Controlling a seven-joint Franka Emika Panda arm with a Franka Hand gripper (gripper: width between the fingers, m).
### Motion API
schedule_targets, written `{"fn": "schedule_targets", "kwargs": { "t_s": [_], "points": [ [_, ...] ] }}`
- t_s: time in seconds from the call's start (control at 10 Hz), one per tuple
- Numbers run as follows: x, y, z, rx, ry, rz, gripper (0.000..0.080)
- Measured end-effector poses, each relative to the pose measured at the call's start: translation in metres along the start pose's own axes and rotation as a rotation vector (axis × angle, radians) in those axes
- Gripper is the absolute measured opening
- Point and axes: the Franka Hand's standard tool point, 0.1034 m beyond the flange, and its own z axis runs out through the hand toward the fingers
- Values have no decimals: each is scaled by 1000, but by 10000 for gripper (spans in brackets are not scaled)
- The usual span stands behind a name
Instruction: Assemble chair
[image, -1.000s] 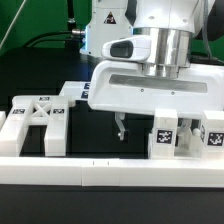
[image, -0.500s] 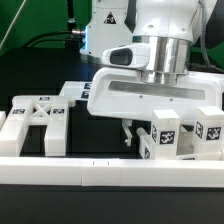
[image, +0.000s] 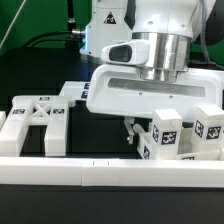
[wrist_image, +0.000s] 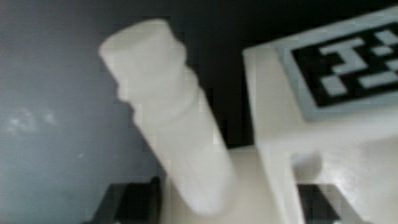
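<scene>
White plastic chair bits sit on the black table (image: 100, 135). From the outside camera, the cross-braced panel (image: 30, 116) lies at that view's left and the tagged blocks (image: 170, 135) stand at its right. All of it is behind a long low rail (image: 90, 168) along the front. The gripper (image: 128, 132) hangs low, just beside the nearest block, and there's a green backdrop (image: 10, 25) behind. On the wrist camera, a rounded white rod (wrist_image: 169, 110) runs down between the dark fingers (wrist_image: 135, 203), right next to one of the tagged blocks. They're straddling it, not clamped on it; whether they're closing, I can't tell.
</scene>
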Motion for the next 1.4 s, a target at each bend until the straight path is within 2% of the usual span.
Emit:
{"fn": "schedule_targets", "kwargs": {
  "t_s": [0.1, 0.2, 0.3, 0.4, 0.5, 0.6, 0.7, 0.8, 0.9, 1.0, 1.1, 1.2, 1.3, 1.4],
  "points": [
    [3, 7, -12, 2, -8, 1, 315],
    [5, 16, -28, 7, -17, 10, 256],
    [6, 25, -40, 10, -33, 25, 124],
    [8, 28, -49, 17, -52, 36, 124],
    [12, 28, -54, 20, -40, 39, 35],
    [9, 28, -50, 18, -52, 37, 26],
    [2, 26, -49, 29, -137, 40, 26],
    [2, 25, -51, 39, -203, 43, 13],
    [9, 26, -50, 35, -172, 43, 119],
    [5, 25, -48, 34, -176, 38, 119],
    [3, 21, -44, 33, -174, -4, 255],
    [5, 17, -43, 31, -148, -65, 437],
    [12, 19, -43, 26, -83, -152, 574],
    [11, 20, -43, 26, -81, -150, 574]
  ]
}}
